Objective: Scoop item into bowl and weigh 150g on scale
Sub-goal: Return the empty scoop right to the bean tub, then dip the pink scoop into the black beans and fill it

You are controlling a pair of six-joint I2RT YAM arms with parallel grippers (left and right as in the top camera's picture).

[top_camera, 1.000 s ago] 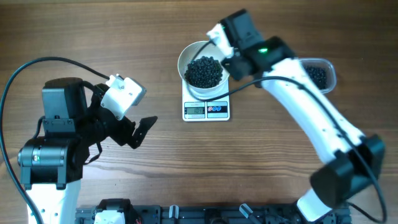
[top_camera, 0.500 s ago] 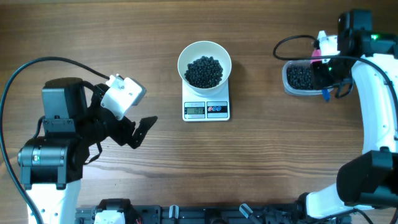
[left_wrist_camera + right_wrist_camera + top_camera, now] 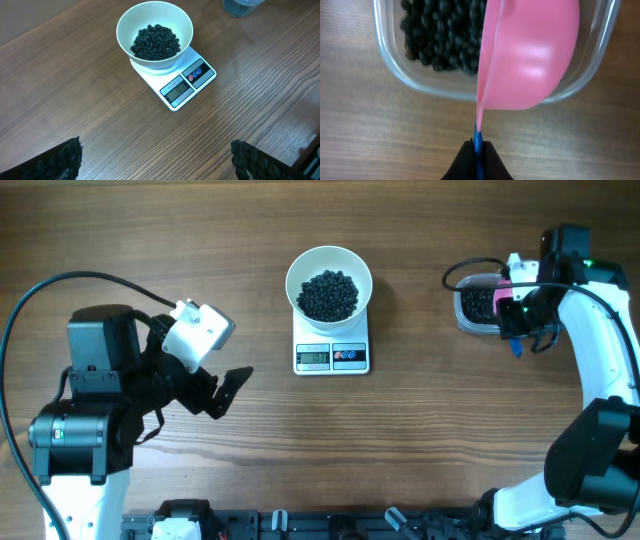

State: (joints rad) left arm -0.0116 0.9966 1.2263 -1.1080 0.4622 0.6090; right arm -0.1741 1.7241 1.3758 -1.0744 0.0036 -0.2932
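- Still at the left edge of the overhead view, the left arm (image 3: 90,410) is held above the wooden surface (image 3: 420,440), well apart from everything else.
- The left fingers (image 3: 62,160) are spread wide and hold nothing. In the left wrist view their black tips show at the lower left and lower right corners, with bare wood between them.
- The bowl (image 3: 298,268) stands in the upper middle of the overhead view. It is white and round, and it sits on the back part of the scale (image 3: 331,357).
- The item (image 3: 328,294), a heap of small black beads, lies in the bottom of that bowl. White wall is visible all around the heap.
- The scale's grey display (image 3: 313,357) and its three small buttons (image 3: 345,356) stick out below the bowl's rim. The digits are too small to read.
- A clear plastic tub (image 3: 470,305) sits in the upper right, well apart from the scale. It holds more of the same black beads (image 3: 440,35).
- A pink scoop (image 3: 530,60) hangs over the right part of the tub. Whether it touches the beads cannot be told.
- The right fingers (image 3: 462,165) are pinched tight on the scoop's thin blue handle (image 3: 478,140), just outside the tub's near wall.
- The right arm (image 3: 600,350) runs down the right edge of the overhead view.
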